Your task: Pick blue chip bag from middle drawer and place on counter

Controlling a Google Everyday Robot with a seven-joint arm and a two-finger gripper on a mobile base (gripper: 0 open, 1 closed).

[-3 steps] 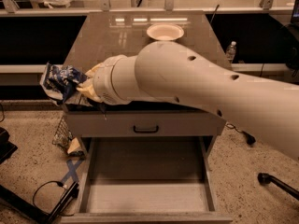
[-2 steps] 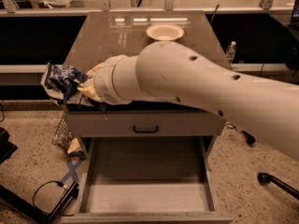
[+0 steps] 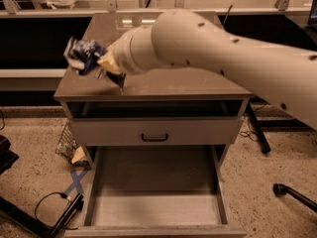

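Observation:
The blue chip bag (image 3: 81,53) is a crumpled shiny dark-blue foil bag held in the air over the left edge of the counter (image 3: 168,83). My gripper (image 3: 96,61) is at the end of the thick white arm and is shut on the bag; its fingers are mostly hidden behind the bag and the wrist. The middle drawer (image 3: 156,185) is pulled open below, and its flat grey floor shows nothing on it.
A closed grey drawer front with a black bar handle (image 3: 154,138) sits above the open drawer. A wire basket with wrappers (image 3: 69,148) and black cables lie on the floor at the left. A black stand leg (image 3: 292,195) is at the right.
The arm has swung the bag back and rightward, from beside the counter's left edge to over it. The arm now hides the pale bowl.

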